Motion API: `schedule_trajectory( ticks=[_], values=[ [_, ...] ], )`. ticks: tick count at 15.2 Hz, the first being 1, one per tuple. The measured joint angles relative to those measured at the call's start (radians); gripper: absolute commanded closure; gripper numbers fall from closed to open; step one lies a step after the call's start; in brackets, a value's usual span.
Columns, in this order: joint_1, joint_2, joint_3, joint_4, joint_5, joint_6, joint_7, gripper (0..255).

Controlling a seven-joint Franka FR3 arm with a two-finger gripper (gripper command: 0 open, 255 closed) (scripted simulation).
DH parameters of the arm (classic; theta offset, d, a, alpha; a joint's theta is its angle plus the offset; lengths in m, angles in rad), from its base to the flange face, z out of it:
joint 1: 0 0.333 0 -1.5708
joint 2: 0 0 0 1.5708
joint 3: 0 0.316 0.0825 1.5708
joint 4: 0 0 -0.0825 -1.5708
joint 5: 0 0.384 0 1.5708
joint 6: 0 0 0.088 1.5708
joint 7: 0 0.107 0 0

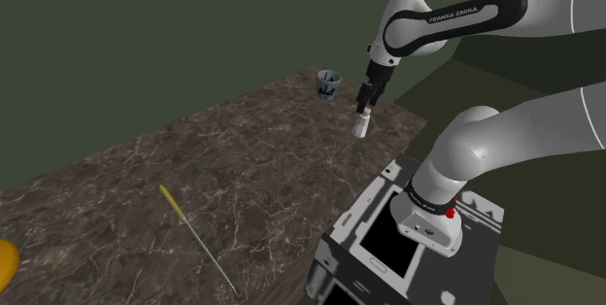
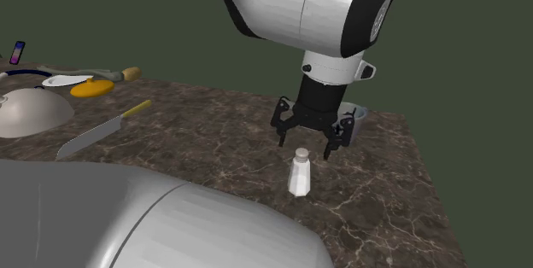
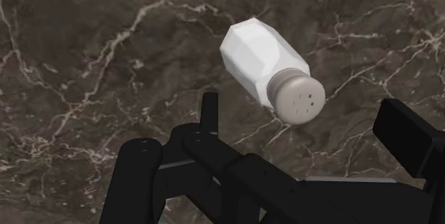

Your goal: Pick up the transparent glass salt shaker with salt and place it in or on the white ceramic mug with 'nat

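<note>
Gripper (image 2: 307, 144) released, jaws spread, hovering just above the salt shaker (image 2: 299, 174) without touching it. The shaker stands upright on the marble counter (image 2: 213, 130), lower centre-right of the second exterior view. Mug (image 1: 329, 84) sits near it, upper middle of the shoulder view.

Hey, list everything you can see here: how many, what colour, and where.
salt shaker: one, white, grey cap, upright under the gripper
mug: one, grey-blue, counter's far edge
knife: one, yellow handle, grey blade, flat on counter
dome: one, grey, beside the knife
flat yellow item: one, beyond the knife
counter: one, dark veined stone
arm: one, white, dark joints
gripper: one, black, open above the shaker
</note>
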Motion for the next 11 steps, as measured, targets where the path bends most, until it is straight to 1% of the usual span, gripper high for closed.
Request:
schedule_trajectory(
  ticks=[5, 6, 11],
  values=[
    [0.001, 0.002, 0.000, -0.003, 0.001, 0.006, 0.001, 0],
    [0.001, 0.002, 0.000, -0.003, 0.001, 0.006, 0.001, 255],
    [0.001, 0.001, 0.000, -0.002, 0.001, 0.006, 0.000, 255]
  ],
)
